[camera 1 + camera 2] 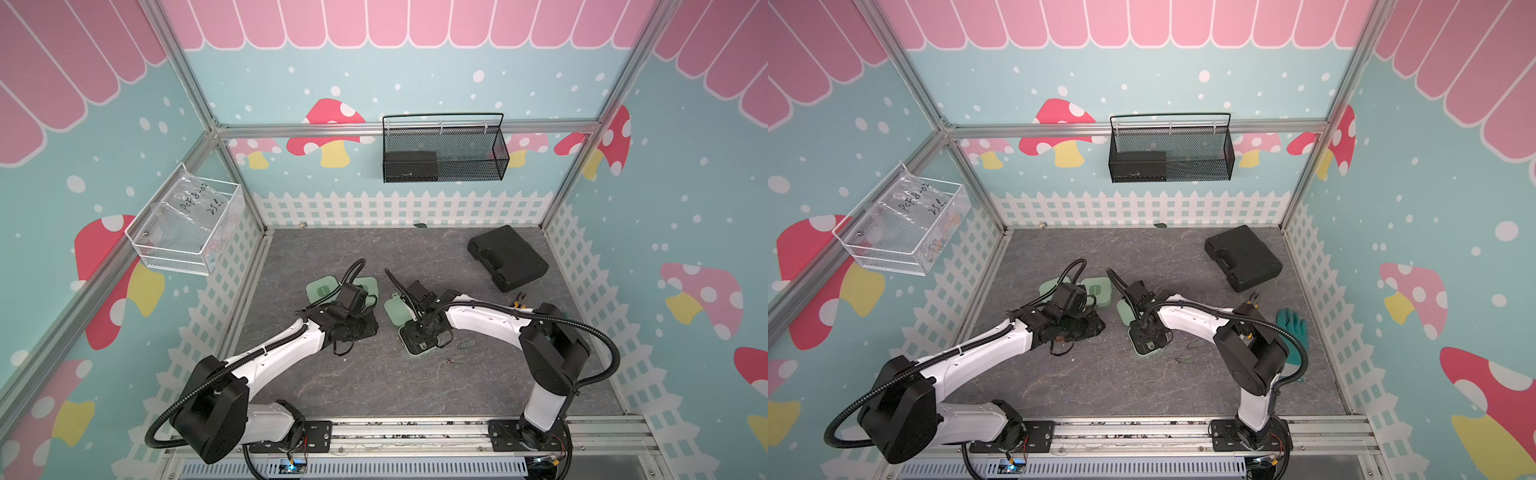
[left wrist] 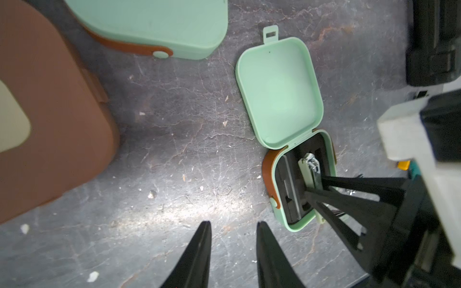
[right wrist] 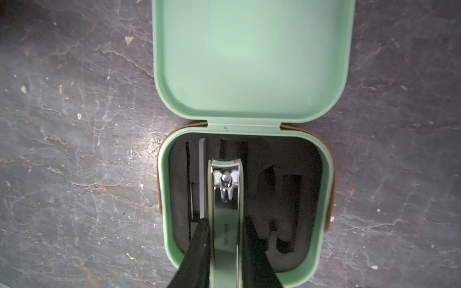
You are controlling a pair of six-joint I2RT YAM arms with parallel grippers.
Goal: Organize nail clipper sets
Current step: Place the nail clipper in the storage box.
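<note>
My right claw pinches the nail clipper over the black insert of the open mint case, mid-frame in both top views; the clipper's engraving is too blurred to read. My left claw hangs narrowly parted, empty, above the tabletop.

White arm links, black joints, ribbed black cable hoses — left gripper black, slim, pointed.
</note>
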